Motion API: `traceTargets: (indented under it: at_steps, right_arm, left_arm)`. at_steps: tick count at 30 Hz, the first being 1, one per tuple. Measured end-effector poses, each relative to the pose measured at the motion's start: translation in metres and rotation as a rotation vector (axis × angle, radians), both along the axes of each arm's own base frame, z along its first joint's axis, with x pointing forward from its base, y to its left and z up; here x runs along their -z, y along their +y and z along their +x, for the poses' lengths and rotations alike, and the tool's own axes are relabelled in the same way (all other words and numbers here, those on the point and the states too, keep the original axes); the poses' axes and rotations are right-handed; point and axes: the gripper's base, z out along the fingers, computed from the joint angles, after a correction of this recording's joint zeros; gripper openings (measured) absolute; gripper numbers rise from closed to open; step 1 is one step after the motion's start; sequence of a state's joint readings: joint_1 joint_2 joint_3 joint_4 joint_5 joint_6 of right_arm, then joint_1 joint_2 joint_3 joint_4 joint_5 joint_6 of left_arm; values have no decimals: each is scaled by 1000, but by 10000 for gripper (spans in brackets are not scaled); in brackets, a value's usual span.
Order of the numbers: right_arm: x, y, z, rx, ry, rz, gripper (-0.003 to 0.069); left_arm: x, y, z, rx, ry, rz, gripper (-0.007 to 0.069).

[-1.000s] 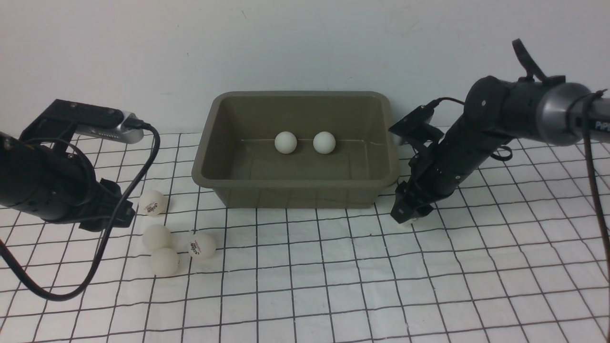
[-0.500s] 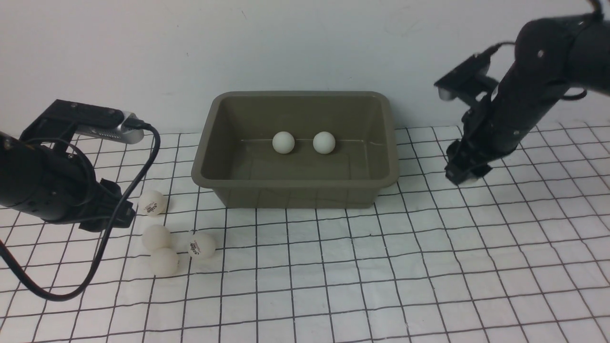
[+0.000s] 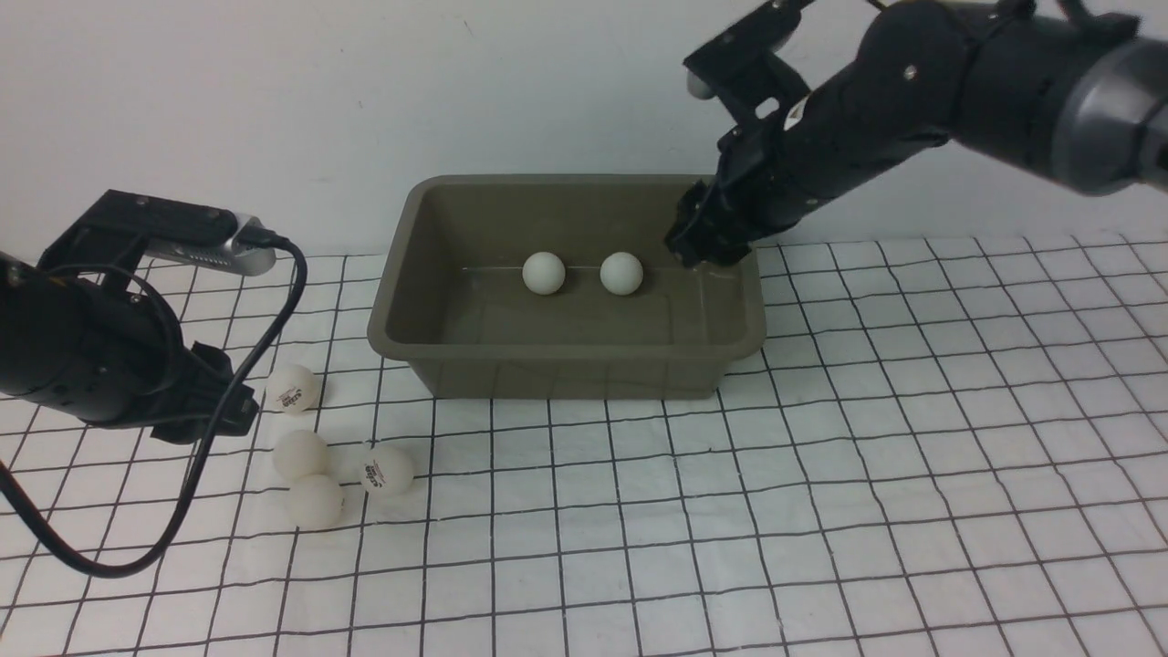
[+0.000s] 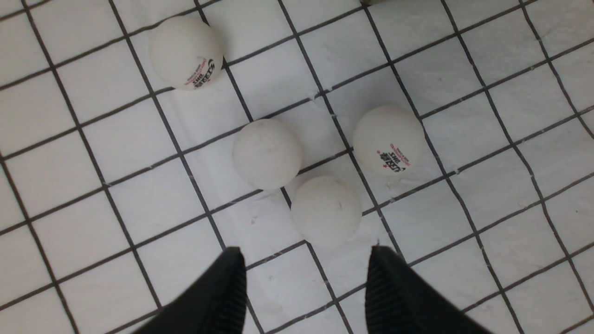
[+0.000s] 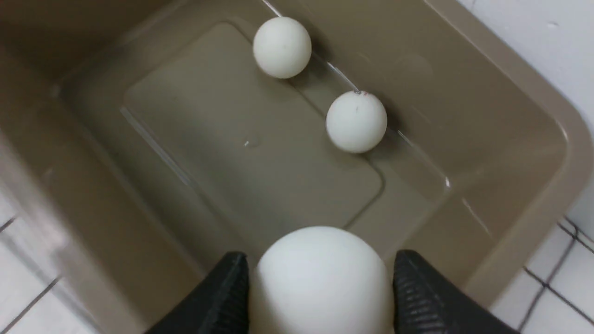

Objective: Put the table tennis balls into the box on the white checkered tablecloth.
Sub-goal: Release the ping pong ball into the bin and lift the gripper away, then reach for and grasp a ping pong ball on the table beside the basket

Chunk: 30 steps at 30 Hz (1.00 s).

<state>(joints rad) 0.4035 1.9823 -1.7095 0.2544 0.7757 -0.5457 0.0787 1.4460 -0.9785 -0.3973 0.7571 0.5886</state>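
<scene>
The olive-green box (image 3: 566,370) stands on the white checkered tablecloth (image 3: 821,511) with two table tennis balls (image 3: 544,273) (image 3: 621,273) on its floor. My right gripper (image 3: 698,251) hangs over the box's right end, shut on another white ball (image 5: 320,278). In the right wrist view that ball fills the gap between the fingers, above the box's floor (image 5: 241,153). Several more balls (image 3: 301,455) lie on the cloth left of the box. Just above them my left gripper (image 4: 306,253) is open and holds nothing; the nearest ball (image 4: 326,209) lies just beyond its fingertips.
A white wall rises directly behind the box. A black cable (image 3: 210,474) loops down from the left arm onto the cloth near the loose balls. Checkered cloth stretches in front of the box and to its right.
The right arm has lifted from the cloth right of the box, swung up and leftward, and now holds its ball over the box's right end. The left arm and all other balls have stayed still.
</scene>
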Motion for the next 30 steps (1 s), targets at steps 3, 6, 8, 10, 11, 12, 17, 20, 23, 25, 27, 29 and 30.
traceTargets:
  at_steps: [3,6,8,10,11,12,17,20,23,25,27,29,30]
  right_arm:
    - [12,7,15,2,4,1,360]
    - [22,12,27,3,0,2,360]
    - [27,15,33,6,2,4,360]
    - [32,16,37,9,6,5,360]
    - [39,18,40,11,17,3,373]
    - [46,18,42,18,32,3,390]
    - [54,19,43,48,71,16,472]
    - [47,20,44,48,73,22,484]
    - [30,21,44,35,80,24,486]
    - [15,22,43,27,83,28,486]
    - [-4,21,41,21,79,30,486]
    - [-26,19,38,17,64,28,486]
    - [-47,16,33,16,45,18,486]
  left_arm:
    - [0,0,0,0,0,0,324]
    - [0,0,0,1,0,1,324]
    - [0,0,0,1,-1,1,324]
    - [0,0,0,0,-3,1,324]
    - [0,0,1,-2,-8,2,324]
    - [-1,0,1,-5,-14,4,324]
    - [-3,1,6,-33,-65,-4,324]
    - [-4,3,10,-53,-109,3,324]
    - [-2,5,16,-74,-137,9,324]
    - [1,5,19,-79,-138,11,324]
    - [7,6,25,-83,-124,10,329]
    - [13,6,30,-83,-105,9,337]
    - [19,7,35,-83,-89,9,347]
